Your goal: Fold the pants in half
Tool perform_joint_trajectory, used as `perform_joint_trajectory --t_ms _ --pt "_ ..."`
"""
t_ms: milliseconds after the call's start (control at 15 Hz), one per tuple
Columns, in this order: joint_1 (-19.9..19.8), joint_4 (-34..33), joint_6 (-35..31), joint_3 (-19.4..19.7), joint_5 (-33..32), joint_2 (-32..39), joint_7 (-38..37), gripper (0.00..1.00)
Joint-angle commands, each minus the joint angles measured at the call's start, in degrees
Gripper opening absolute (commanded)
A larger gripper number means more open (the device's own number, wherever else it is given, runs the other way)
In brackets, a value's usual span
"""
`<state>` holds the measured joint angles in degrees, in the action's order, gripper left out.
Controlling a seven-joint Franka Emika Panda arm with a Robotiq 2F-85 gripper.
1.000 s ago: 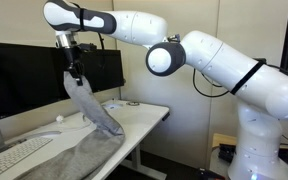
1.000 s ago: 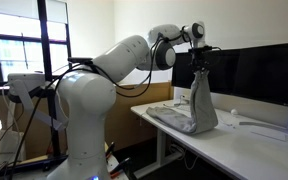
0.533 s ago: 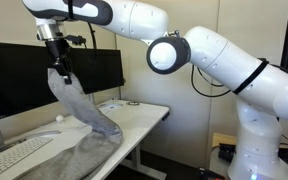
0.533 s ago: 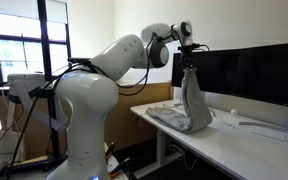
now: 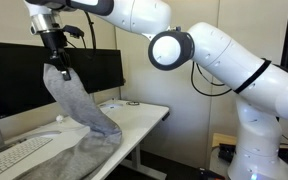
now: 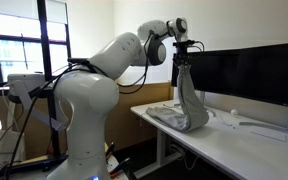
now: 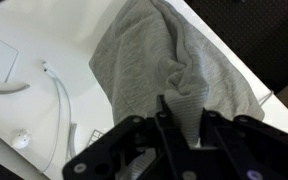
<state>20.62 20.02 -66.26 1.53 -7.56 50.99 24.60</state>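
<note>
Your tool (image 5: 61, 68) is pinched tight on one end of the pants (image 5: 72, 97), high above the table (image 5: 150, 112). You have the cloth draping down from it, its lower part heaped on the table.

I log the monitors (image 5: 9, 85) close behind the gripper (image 5: 62, 70) as the main obstacle, the pants (image 5: 79, 105) draping from it over mid-desk, keyboard (image 5: 19, 155) and cable (image 7: 58, 95) at one end, while air over the desk (image 5: 149, 112) front edge is open.
</note>
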Motion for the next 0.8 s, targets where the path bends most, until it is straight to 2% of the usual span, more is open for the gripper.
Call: perform_joint_trajectory --t_ms 0,333,400,733 --pt "-2.1 1.7 2.5 -1.2 0.2 -2.7 -0.6 0.08" --pt "-4.7 2.1 5.3 -1.1 0.3 -3.2 -0.5 0.08" --pt "-3.7 1.6 2.9 -0.8 -0.6 -1.9 -0.2 0.24" --pt "-4.6 1.6 3.3 -1.0 -0.4 -2.0 -0.3 0.24"
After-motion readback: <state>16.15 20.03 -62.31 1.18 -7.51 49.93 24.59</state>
